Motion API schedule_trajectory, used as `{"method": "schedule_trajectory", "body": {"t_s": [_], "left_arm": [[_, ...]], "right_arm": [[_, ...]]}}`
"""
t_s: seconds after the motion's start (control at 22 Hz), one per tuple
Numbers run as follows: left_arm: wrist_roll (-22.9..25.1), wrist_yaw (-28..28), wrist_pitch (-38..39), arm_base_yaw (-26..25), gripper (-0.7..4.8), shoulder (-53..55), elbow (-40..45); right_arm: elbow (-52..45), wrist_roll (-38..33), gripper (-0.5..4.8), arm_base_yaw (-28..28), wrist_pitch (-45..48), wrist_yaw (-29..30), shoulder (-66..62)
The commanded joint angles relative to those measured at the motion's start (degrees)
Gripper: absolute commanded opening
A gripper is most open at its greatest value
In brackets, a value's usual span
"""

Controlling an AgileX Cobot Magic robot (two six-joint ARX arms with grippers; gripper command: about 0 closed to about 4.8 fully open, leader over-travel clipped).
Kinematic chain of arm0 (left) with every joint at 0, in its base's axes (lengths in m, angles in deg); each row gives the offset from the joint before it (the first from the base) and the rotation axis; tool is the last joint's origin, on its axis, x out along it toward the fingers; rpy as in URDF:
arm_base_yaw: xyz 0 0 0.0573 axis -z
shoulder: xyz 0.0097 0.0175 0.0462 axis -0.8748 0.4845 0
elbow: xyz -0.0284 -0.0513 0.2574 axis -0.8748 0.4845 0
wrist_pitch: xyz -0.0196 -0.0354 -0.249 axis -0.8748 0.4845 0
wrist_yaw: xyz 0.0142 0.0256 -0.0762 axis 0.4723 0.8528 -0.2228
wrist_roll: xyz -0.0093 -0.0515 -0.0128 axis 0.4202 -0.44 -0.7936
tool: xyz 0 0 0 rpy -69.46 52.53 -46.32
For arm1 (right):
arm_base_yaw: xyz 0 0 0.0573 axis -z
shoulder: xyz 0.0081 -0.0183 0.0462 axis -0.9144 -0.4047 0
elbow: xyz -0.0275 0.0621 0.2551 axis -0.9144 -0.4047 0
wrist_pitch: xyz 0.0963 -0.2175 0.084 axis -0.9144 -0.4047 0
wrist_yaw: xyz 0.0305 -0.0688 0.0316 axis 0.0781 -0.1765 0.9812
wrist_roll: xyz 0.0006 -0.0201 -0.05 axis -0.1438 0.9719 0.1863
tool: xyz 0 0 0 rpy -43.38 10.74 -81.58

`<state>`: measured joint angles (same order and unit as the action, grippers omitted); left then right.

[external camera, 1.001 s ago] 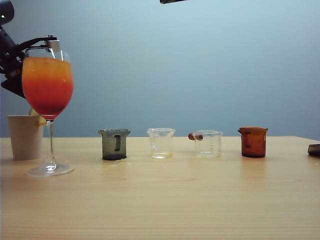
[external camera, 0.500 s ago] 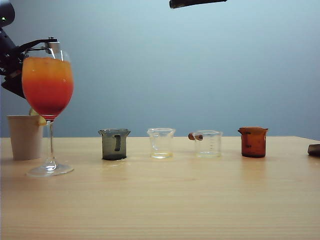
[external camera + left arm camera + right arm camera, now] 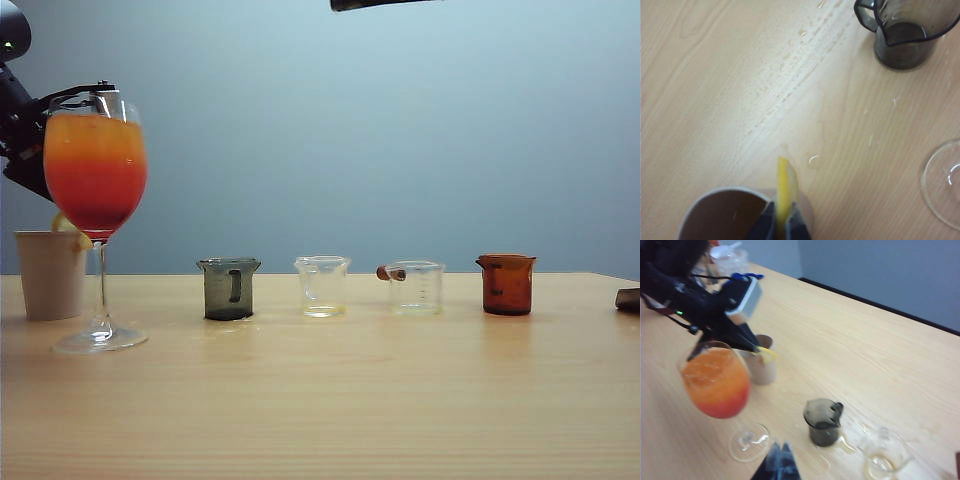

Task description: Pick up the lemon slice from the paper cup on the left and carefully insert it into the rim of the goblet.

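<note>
Exterior view: pick-up step, judged from the lemon slice (image 3: 68,226) showing as a sliver of yellow just above the paper cup (image 3: 50,274), behind the goblet (image 3: 96,190). Left gripper mostly hidden behind the goblet's bowl here, only dark arm parts visible at the far left edge. Right arm a dark tip at the top edge, well apart from everything. Next move, by judgement: lift the slice clear of the cup, carry it over the bowl, then lower it edge-on onto the rim without knocking the tall glass.

Left wrist view: left gripper (image 3: 782,226) clenched on the lemon slice (image 3: 786,192), rind edge-on between the two dark fingertips, most of the slice sticking out beyond the jaws. Paper cup (image 3: 722,215) directly beneath and beside the jaws, rim touching or nearly so. Goblet's foot (image 3: 943,184) off to one side, well apart. Dark grey beaker (image 3: 905,31) far ahead of the jaws.

Right wrist view: right gripper (image 3: 780,457) with fingertips pressed together, nothing between them, hovering high above the table. Left gripper (image 3: 754,347) seen from outside, pinching the yellow slice (image 3: 766,355) just over the cup (image 3: 760,365).
</note>
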<state>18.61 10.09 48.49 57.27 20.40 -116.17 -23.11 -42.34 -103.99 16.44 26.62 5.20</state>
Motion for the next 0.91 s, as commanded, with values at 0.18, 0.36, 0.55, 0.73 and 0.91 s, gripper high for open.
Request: {"method": "schedule_trajectory", "body": {"t_s": [0.18, 0.36, 0.55, 0.73, 0.91], "left_arm": [[0.04, -0.31, -0.42, -0.09, -0.06, -0.13, -0.17], [0.0, -0.31, -1.64, -0.09, -0.06, -0.24, -0.26], [-0.28, -0.31, -2.01, -0.02, -0.06, -0.79, -0.26], [-1.33, -0.11, -2.8, -0.04, -0.06, -1.25, -0.33], [-2.93, -0.02, -2.78, -0.04, -0.06, -1.9, -1.62]], "right_arm": [[0.42, 0.04, -0.01, -0.11, 2.32, 1.38, 0.17], [0.42, 0.04, -0.01, -0.11, 2.32, 1.38, 0.17], [0.42, 0.02, -0.02, -0.11, 2.34, 1.38, 0.17], [0.42, 0.02, -0.02, -0.11, 2.32, 1.4, 0.17], [0.42, 0.02, -0.01, -0.11, 2.34, 1.46, 0.17]]}}
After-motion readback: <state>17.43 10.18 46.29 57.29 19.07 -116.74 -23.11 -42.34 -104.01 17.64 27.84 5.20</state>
